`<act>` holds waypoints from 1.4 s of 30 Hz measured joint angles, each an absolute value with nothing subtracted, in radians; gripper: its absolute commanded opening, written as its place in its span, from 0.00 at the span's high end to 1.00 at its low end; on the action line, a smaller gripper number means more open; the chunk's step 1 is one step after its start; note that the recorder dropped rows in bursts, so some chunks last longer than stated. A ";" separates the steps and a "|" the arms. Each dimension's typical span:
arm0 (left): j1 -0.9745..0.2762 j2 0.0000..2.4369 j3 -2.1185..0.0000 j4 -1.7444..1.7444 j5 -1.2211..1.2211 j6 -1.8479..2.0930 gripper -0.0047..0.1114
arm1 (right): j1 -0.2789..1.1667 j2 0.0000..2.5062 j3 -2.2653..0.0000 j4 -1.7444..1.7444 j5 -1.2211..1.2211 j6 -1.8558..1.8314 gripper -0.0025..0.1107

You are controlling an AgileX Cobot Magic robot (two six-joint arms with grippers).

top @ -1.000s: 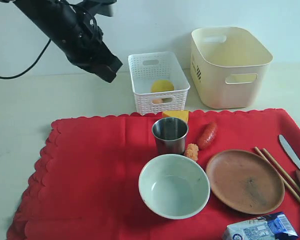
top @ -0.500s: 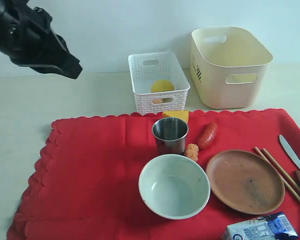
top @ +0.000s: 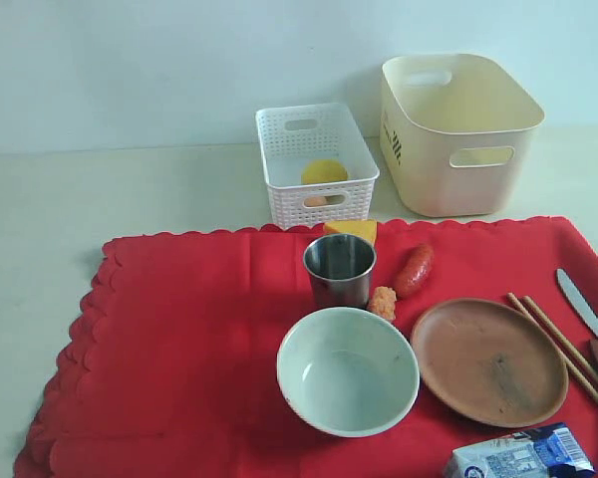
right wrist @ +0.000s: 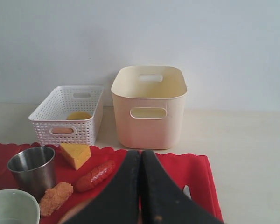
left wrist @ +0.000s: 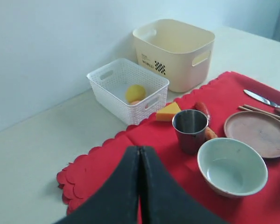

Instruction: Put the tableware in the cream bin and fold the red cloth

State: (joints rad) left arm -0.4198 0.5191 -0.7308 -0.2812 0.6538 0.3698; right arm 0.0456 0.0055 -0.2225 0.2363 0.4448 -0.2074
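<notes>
You're looking at a bright red cloth, a pale greenish-white bowl, a shiny grey cup, a terracotta-brown plate, a white lattice-patterned basket and a cream bin with a small black checkered mark.

Exterior: looking down across the table toward the wall. Wrists: angling in from either side, sharing the cream bin.

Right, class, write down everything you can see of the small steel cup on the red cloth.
The steel cup is a small, round tumbler of grey metal with no handle and a thin bright rim. It stands upright, mouth up, and nothing shows inside. It rests on the red cloth, between the pale bowl and a cheese wedge. A crumbed orange nugget lies close beside it; whether they touch is unclear.
</notes>
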 measured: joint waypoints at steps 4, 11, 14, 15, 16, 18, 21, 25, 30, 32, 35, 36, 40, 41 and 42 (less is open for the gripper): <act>-0.420 0.309 -0.636 -0.170 0.654 0.241 0.96 | 0.046 0.005 -0.223 0.236 0.445 -0.207 0.98; -0.420 0.118 -0.522 0.034 0.654 0.011 0.96 | 0.046 0.005 -0.223 0.236 0.445 -0.207 0.98; -0.420 0.075 -0.483 0.163 0.652 -0.123 0.96 | 0.046 0.005 -0.223 0.236 0.445 -0.207 0.98; -0.420 0.069 -0.471 0.208 0.649 -0.168 0.96 | 0.046 0.005 -0.223 0.236 0.445 -0.207 0.98; -0.420 0.064 -0.458 0.247 0.644 -0.206 0.96 | 0.046 0.005 -0.223 0.236 0.445 -0.207 0.98; -0.420 0.061 -0.435 0.295 0.630 -0.253 0.96 | 0.046 0.005 -0.223 0.236 0.445 -0.207 0.98; -0.420 0.061 -0.410 0.322 0.614 -0.280 0.96 | 0.046 0.005 -0.223 0.236 0.445 -0.207 0.98; -0.420 0.061 -0.405 0.326 0.588 -0.286 0.96 | 0.046 0.005 -0.223 0.236 0.445 -0.207 0.98; -0.420 0.061 -0.404 0.228 0.586 -0.172 0.96 | 0.046 0.005 -0.223 0.236 0.445 -0.207 0.98; -0.420 0.061 -0.402 0.175 0.586 -0.110 0.96 | 0.046 0.005 -0.223 0.236 0.445 -0.207 0.98; -0.420 0.061 -0.397 0.137 0.589 -0.051 0.96 | 0.046 0.005 -0.223 0.236 0.445 -0.207 0.98; -0.420 0.061 -0.395 0.130 0.591 -0.042 0.96 | 0.046 0.005 -0.223 0.236 0.445 -0.207 0.98; -0.420 0.061 -0.395 0.130 0.596 -0.033 0.96 | 0.046 0.005 -0.223 0.236 0.445 -0.207 0.98; -0.420 0.061 -0.395 0.130 0.597 -0.032 0.96 | 0.046 0.005 -0.223 0.236 0.445 -0.207 0.98; -0.420 0.061 -0.395 0.130 0.597 -0.031 0.96 | 0.046 0.005 -0.223 0.236 0.445 -0.207 0.98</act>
State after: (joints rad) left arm -0.4198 0.0614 -0.3952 0.1302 0.5971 -0.0305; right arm 0.0456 0.0055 -0.2225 0.2363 0.4448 -0.2074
